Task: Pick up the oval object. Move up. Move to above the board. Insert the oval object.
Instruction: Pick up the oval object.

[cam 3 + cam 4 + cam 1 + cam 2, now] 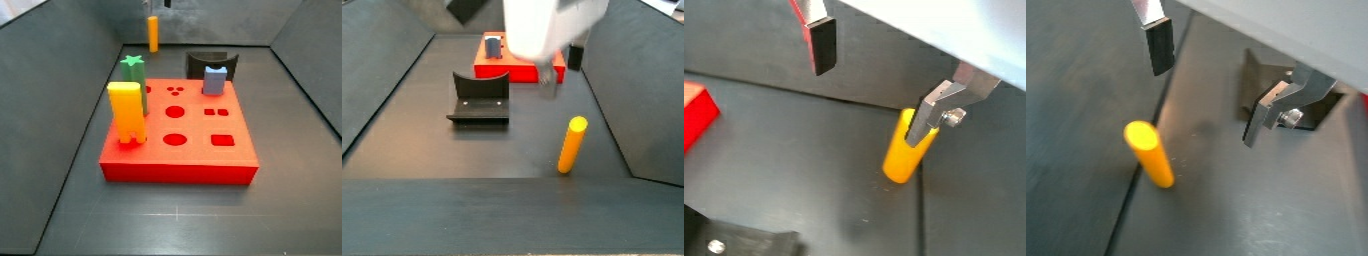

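The oval object, a slim orange peg, stands upright on the dark floor near the wall in both side views (pixel 152 33) (pixel 572 145). It also shows in both wrist views (pixel 903 152) (pixel 1149 152). My gripper (pixel 871 105) (pixel 1205 107) is open and empty. It hangs above the floor close to the peg, also seen in both side views (pixel 545 80) (pixel 156 5). The peg stands beside one finger (pixel 931 115), not between the jaws. The red board (pixel 201 150) (pixel 492 68) with shaped holes lies apart from the peg.
The fixture (pixel 480 100) (pixel 211 62) stands on the floor between the board and the peg. On the board stand a green star-topped peg (pixel 131 75), a yellow-orange block (pixel 124 112) and a grey-blue peg (pixel 215 80). Grey walls enclose the floor.
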Robot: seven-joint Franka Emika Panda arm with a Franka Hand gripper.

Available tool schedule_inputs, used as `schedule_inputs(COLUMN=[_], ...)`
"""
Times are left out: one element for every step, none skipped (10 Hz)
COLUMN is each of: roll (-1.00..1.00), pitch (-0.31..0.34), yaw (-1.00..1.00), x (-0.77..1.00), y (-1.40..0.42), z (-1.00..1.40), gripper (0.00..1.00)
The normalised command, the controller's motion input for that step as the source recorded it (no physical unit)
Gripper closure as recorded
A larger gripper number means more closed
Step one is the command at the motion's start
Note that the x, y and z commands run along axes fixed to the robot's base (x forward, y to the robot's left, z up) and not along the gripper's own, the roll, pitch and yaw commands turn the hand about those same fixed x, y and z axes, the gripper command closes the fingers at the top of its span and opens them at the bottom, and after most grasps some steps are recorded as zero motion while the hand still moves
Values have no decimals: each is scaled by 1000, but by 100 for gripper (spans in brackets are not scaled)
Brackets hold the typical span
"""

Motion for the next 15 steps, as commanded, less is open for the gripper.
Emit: schedule_inputs(roll=[-143, -183, -187, -166, -147, -141, -119, -43, 0, -70, -69, -89, -106, -193, -266], pitch=[-26, -69, -89, -49, -44, -31, -20, -19, -34, -140, -110, -80, -73, -134, -234], yaw=[323, 540, 637, 229, -43, -186, -86, 0, 77, 160, 86, 0, 0, -6, -46], x=[0, -189, -166, -17, -49, -43, 0, 0, 0, -23, -17, -3, 0, 0, -49], y=[517, 591, 463, 237, 74, 60, 86, 120, 126, 146, 71, 14, 0, 0, 6], z=[-97, -123, -174, -254, -340, -394, -383, -369, -363, -403, -360, -300, -291, -217, -123], gripper=[0, 0, 0, 0, 0, 0, 0, 0, 0, 0, 0, 0, 0, 0, 0])
